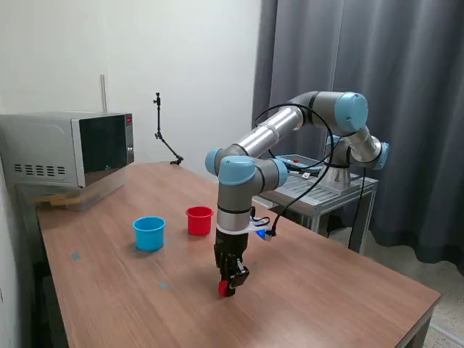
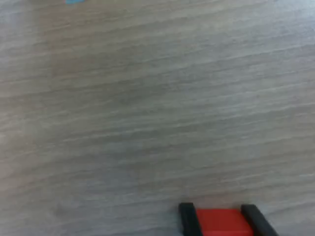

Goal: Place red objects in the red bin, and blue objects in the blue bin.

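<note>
My gripper (image 1: 228, 287) points straight down at the wooden table (image 1: 326, 290), its tips at the surface. It is shut on one small red cube (image 1: 223, 288). In the wrist view the red cube (image 2: 220, 222) sits between my two black fingers (image 2: 187, 219), which touch its sides; the gripper (image 2: 219, 216) is at the frame's edge. The red cup (image 1: 199, 220) and the light blue cup (image 1: 149, 233) stand upright side by side, farther back and toward the exterior view's left of the gripper. The other red cube and the dark blue cubes are not in view.
A microwave (image 1: 69, 148) stands at the table's back on the exterior view's left. A metal cart (image 1: 326, 188) with the arm's base stands beyond the table's far edge. Two small bluish marks (image 1: 164, 285) lie on the tabletop.
</note>
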`<state>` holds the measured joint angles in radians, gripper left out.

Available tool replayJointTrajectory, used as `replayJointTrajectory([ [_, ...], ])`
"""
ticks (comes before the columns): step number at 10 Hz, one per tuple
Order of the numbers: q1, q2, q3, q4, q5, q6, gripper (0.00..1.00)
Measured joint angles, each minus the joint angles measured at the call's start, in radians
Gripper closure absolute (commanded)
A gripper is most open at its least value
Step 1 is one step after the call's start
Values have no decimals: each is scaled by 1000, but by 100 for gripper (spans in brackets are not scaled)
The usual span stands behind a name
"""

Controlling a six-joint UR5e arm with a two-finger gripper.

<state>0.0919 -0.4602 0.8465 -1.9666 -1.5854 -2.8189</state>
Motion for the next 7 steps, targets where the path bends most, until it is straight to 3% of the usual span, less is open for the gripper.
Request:
replayJointTrajectory([
  [3, -16, -49, 20, 0, -7, -4, 100],
  [7, -73, -197, 189, -3, -56, 12, 100],
])
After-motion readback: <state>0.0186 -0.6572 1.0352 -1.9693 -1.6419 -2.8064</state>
